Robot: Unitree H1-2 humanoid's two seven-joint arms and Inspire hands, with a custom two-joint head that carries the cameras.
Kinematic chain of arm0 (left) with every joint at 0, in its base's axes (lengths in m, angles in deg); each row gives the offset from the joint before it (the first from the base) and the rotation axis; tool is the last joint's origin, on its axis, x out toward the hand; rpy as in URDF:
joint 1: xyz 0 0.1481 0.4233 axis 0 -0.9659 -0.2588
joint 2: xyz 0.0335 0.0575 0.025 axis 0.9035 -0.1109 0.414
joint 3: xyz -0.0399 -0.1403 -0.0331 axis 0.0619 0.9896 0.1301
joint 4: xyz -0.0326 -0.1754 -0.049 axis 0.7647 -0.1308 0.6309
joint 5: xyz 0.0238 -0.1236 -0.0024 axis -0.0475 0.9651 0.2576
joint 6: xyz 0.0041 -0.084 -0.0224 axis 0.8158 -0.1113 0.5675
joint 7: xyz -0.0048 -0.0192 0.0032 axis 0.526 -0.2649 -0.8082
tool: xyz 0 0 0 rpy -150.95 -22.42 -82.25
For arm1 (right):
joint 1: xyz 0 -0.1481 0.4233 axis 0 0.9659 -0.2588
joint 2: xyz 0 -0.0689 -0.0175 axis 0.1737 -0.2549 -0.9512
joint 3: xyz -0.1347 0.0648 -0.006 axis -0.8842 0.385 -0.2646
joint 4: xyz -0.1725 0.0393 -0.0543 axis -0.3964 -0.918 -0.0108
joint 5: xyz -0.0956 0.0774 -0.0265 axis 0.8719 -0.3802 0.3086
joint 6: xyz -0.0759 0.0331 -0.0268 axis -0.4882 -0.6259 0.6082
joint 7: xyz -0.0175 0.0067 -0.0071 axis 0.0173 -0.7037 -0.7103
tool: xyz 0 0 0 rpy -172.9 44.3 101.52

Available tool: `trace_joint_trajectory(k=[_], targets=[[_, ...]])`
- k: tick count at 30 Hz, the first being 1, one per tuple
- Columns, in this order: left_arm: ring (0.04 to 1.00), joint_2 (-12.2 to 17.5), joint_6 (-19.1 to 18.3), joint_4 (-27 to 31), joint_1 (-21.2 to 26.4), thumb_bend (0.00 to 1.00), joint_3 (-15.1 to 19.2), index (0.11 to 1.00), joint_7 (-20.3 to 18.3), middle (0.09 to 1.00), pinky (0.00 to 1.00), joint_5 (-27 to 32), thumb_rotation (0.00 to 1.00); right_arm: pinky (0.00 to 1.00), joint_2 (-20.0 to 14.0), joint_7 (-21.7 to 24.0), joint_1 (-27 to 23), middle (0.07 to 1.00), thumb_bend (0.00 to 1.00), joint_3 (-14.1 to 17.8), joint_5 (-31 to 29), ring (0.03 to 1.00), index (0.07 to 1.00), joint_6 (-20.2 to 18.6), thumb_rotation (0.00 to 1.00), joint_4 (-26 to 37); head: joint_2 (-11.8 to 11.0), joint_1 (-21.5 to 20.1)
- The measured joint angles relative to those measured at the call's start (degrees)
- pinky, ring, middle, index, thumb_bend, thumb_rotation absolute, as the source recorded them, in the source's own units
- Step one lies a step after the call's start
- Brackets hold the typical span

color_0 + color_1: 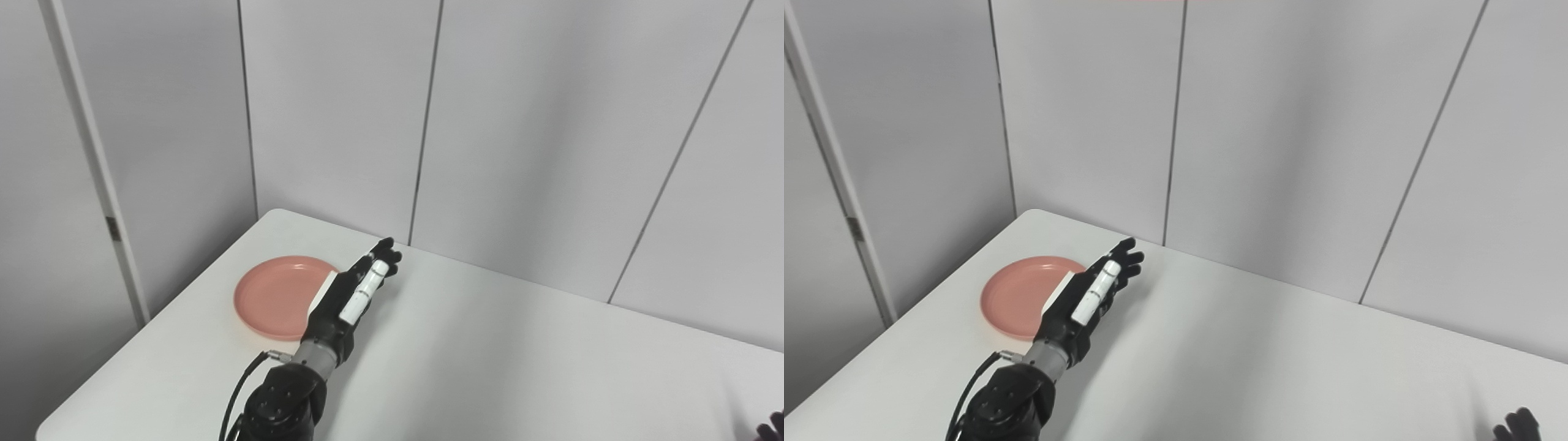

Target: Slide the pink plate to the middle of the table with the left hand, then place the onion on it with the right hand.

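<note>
A pink plate (275, 295) lies flat near the table's far left corner. My left hand (352, 294) hovers over the plate's right edge, fingers stretched out and apart, holding nothing, and it hides part of that rim. Only the fingertips of my right hand (1516, 425) show at the bottom right corner, too little to tell its state. No onion is visible in either view.
The white table (520, 355) runs from the far left corner toward the lower right. Grey wall panels (520, 135) stand close behind its far edge. A black cable (236, 395) loops beside my left forearm.
</note>
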Motion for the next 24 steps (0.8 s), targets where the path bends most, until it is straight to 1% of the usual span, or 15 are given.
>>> trace_joint_trajectory(k=[4,6,9,11,12,15,20,22,24], targets=[[0.941,2.11,-0.81,-0.24,1.88,0.78,0.93,0.931,-0.23,0.938,1.0,3.04,0.82,1.0,0.08,-0.17,0.01,1.0,0.81,-0.02,0.06,1.0,1.0,-0.03,0.98,0.16,0.0,0.0],[0.905,3.39,-0.81,-0.59,2.84,0.78,1.8,0.915,0.04,0.914,0.91,5.11,0.81,1.0,0.1,-0.19,0.07,1.0,0.81,-0.02,0.04,1.0,1.0,-0.02,0.97,0.21,0.0,-0.18],[0.892,6.5,-0.81,-2.76,4.64,0.77,2.42,0.909,0.81,0.902,0.89,7.38,0.81,1.0,0.09,-0.18,0.08,1.0,0.82,-0.02,0.0,1.0,1.0,-0.03,0.97,0.2,0.09,-0.18],[0.891,8.72,-0.81,-4.17,5.48,0.77,2.67,0.911,1.48,0.901,0.91,8.83,0.82,1.0,0.09,-0.18,0.11,1.0,0.81,-0.01,-0.02,1.0,1.0,-0.04,0.97,0.21,0.09,-0.18],[0.882,9.71,-0.81,-4.65,5.74,0.78,2.75,0.902,1.87,0.892,0.9,9.24,0.82,1.0,0.09,-0.18,0.11,1.0,0.81,-0.02,-0.02,1.0,1.0,-0.04,0.98,0.22,0.26,-0.18],[0.893,11.92,-0.81,-6.44,6.54,0.79,3.47,0.906,2.89,0.901,0.91,10.74,0.83,1.0,0.07,-0.17,0.18,1.0,0.81,0.05,-0.07,1.0,1.0,-0.04,0.97,0.22,0.26,-0.18],[0.921,13.81,-0.81,-8.84,7.75,0.79,5.59,0.916,4.33,0.916,0.97,12.5,0.83,1.0,0.06,-0.17,0.17,1.0,0.82,0.05,-0.16,1.0,1.0,-0.04,0.97,0.21,0.18,-0.26],[0.924,14.35,-0.81,-9.58,8.48,0.79,6.73,0.916,4.45,0.917,0.97,12.95,0.83,1.0,0.07,-0.18,0.17,1.0,0.81,0.04,-0.13,1.0,1.0,-0.04,0.97,0.21,0.18,-0.26],[0.926,15.52,-0.81,-10.64,9.21,0.79,7.19,0.912,4.4,0.917,0.95,13.13,0.84,1.0,0.06,-0.17,0.16,1.0,0.81,0.02,-0.13,1.0,1.0,-0.04,0.97,0.2,0.26,-0.35]])
